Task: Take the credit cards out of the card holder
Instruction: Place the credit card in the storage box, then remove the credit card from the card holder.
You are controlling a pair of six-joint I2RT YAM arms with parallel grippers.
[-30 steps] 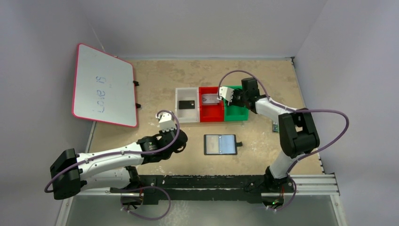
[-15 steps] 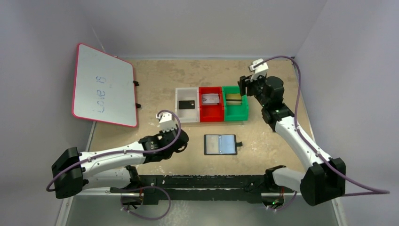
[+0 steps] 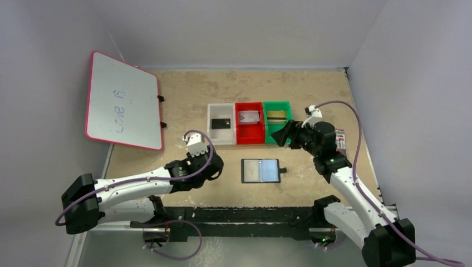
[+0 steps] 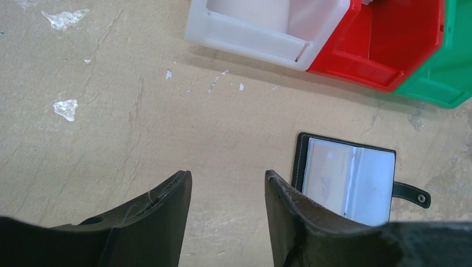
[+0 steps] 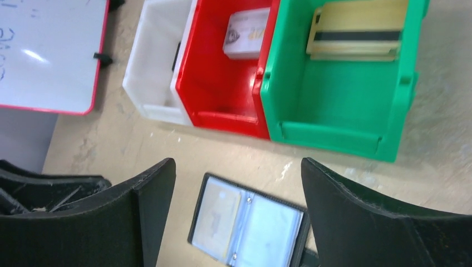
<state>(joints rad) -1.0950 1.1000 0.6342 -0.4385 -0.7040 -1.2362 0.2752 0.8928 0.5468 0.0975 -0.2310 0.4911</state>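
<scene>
The card holder [image 3: 260,171] lies open on the table, grey-blue inner faces up, strap tab to the right; it also shows in the left wrist view [image 4: 348,181] and the right wrist view [image 5: 247,225]. A black credit card [image 3: 221,123] lies in the white bin, a silver one [image 3: 250,117] [image 5: 246,33] in the red bin, a gold one [image 3: 276,115] [image 5: 356,33] in the green bin. My left gripper [image 3: 215,168] [image 4: 227,175] is open and empty, just left of the holder. My right gripper [image 3: 281,137] [image 5: 237,161] hangs open and empty near the green bin's front right corner.
The white bin [image 3: 221,140], red bin [image 3: 250,139] and green bin [image 3: 276,104] stand side by side behind the holder. A red-framed whiteboard [image 3: 122,100] leans at the far left. A pack of markers [image 3: 340,139] lies by the right edge, behind my right arm.
My right arm has left the green bin, swung right, then come back toward the near side, its jaws opening wide; the gold card stays in the bin. My left gripper has opened.
</scene>
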